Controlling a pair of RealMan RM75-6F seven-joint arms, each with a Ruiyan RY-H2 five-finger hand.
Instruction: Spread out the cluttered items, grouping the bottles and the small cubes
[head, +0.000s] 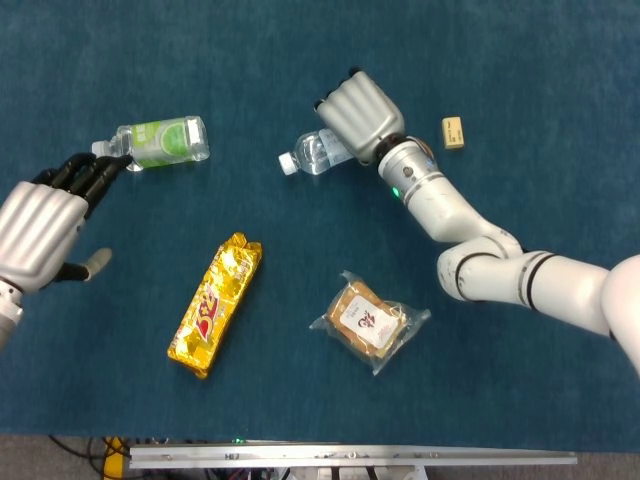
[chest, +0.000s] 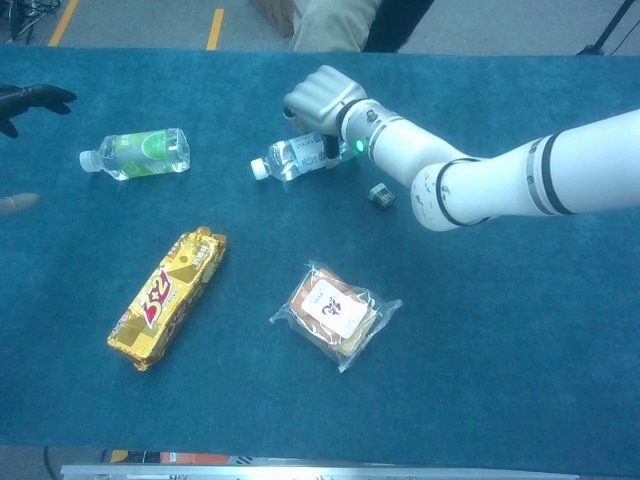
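Here the right robot hand (head: 360, 118) clamps down on the clear plastic water bottle (head: 312, 153) lying beneath it. The left robot hand (head: 45, 228) is spread, empty, fingertips just beside the green-labelled clear bottle (head: 158, 141).

Little can be read. The gold snack pack (head: 215, 304) carries large red lettering along its length, seen in both views, but the characters cannot be made out. The clear bagged snack (head: 367, 322) has a white label with a small red mark, too small to read. The bottle (head: 160, 141) with the green label and the other bottle (head: 318, 152) show no legible print. The small cube (head: 453, 132) bears a dark mark, unreadable.
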